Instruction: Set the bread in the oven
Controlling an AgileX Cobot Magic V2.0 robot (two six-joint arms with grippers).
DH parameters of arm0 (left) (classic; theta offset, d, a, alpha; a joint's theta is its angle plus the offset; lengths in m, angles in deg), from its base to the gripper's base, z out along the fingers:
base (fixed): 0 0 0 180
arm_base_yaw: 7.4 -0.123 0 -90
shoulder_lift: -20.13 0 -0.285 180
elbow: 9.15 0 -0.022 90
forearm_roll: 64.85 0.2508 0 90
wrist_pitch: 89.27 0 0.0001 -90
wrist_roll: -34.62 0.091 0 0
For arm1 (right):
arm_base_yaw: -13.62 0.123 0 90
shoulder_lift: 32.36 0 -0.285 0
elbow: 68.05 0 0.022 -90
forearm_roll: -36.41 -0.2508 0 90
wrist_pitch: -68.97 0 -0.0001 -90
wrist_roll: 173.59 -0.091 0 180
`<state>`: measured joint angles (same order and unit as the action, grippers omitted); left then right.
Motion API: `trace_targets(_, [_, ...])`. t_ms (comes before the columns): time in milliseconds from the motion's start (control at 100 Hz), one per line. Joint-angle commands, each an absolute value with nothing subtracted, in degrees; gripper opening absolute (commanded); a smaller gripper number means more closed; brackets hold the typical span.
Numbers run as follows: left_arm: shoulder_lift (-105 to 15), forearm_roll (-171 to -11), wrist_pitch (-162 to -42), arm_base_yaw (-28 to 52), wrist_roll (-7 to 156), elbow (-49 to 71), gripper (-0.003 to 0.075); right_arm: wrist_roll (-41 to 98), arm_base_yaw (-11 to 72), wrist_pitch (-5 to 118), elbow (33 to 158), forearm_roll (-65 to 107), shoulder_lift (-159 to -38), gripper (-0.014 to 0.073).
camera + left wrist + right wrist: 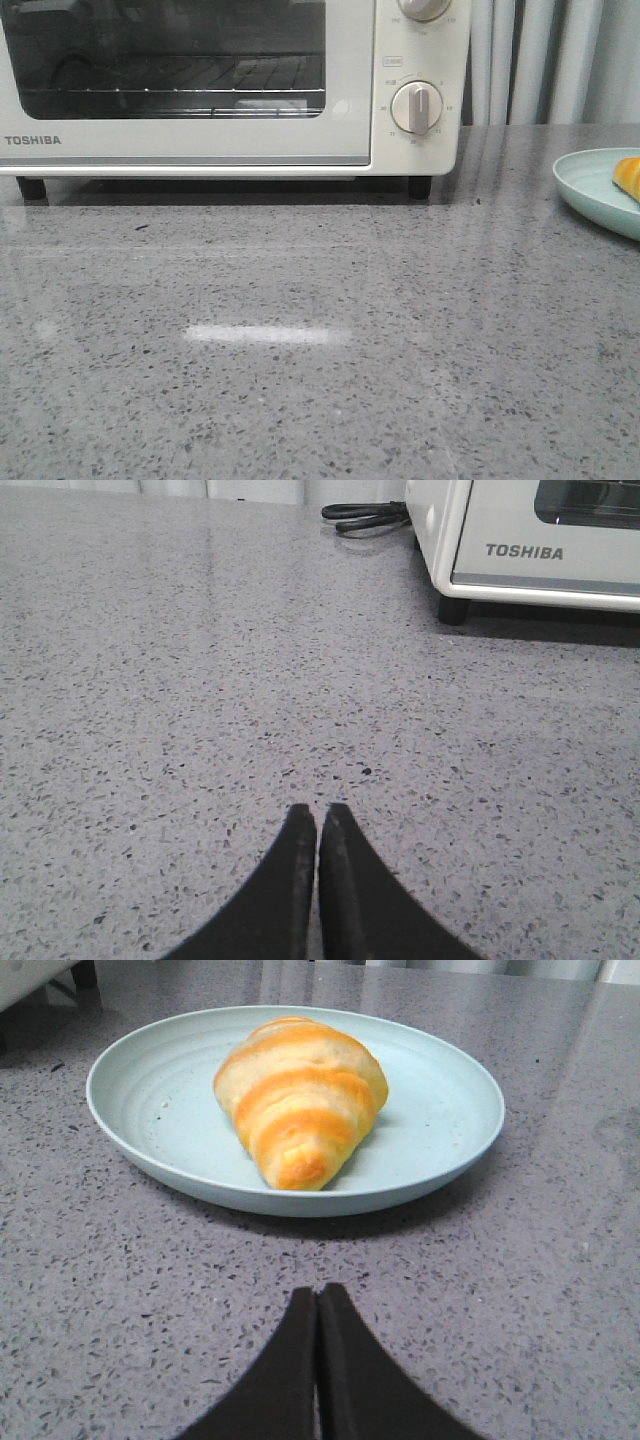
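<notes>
The bread [300, 1095], striped golden-orange and pale yellow, lies on a mint-green plate [440, 1130]; in the front view only its tip [629, 178] shows at the right edge. My right gripper [319, 1290] is shut and empty, low over the counter a short way from the plate. The cream-white oven [415, 50] stands at the back with its glass door closed and a wire rack behind the window. In the left wrist view the oven's corner [520, 550] is ahead of my left gripper [319, 809], which is shut with nothing in it. Neither gripper appears in the front view.
A grey speckled counter [300, 380] carries everything. A black power cord [365, 516] lies beside the oven. The plate [590, 185] sits at the counter's right, partly cut off. Pale curtains [550, 60] hang behind.
</notes>
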<state>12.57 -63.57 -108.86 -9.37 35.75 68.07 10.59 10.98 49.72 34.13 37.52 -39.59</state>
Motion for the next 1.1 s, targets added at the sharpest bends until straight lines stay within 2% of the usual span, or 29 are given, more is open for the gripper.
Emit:
trace_targets(0, [14.33, -64.08, -105.82, -9.58, 35.20, 69.42, -0.0021, 10.96, 10.62, 51.34, 33.44, 37.29, -38.49, -0.0076])
trace_targets(390, [14.33, -64.08, -105.82, -9.44, 35.20, 69.42, -0.0021, 10.96, 10.62, 51.34, 33.44, 37.29, -38.49, -0.0076])
trace_targets(520, [14.33, -57.67, -105.82, -9.44, 35.31, 69.42, -0.0021, 10.96, 10.62, 51.46, 33.44, 37.29, -38.49, -0.0076])
trace_targets(690, [14.33, -57.41, -105.70, -9.44, 35.31, 69.42, -0.0021, 10.96, 10.62, 53.97, 33.44, 37.29, -38.49, -0.0076])
trace_targets(820, [14.33, -55.37, -100.21, -9.44, 35.31, 69.42, -0.0021, 10.96, 10.62, 62.27, 33.44, 37.29, -38.49, -0.0076])
trace_targets(990, [14.23, -68.55, -86.31, -9.37, 35.20, 69.42, -0.0021, 10.96, 10.62, 75.95, 33.44, 37.29, -38.49, -0.0076])
trace_targets(1090, [14.23, -70.24, -81.95, -9.37, 35.20, 69.42, -0.0021, 10.96, 10.62, 82.55, 33.44, 37.29, -38.49, -0.0076])
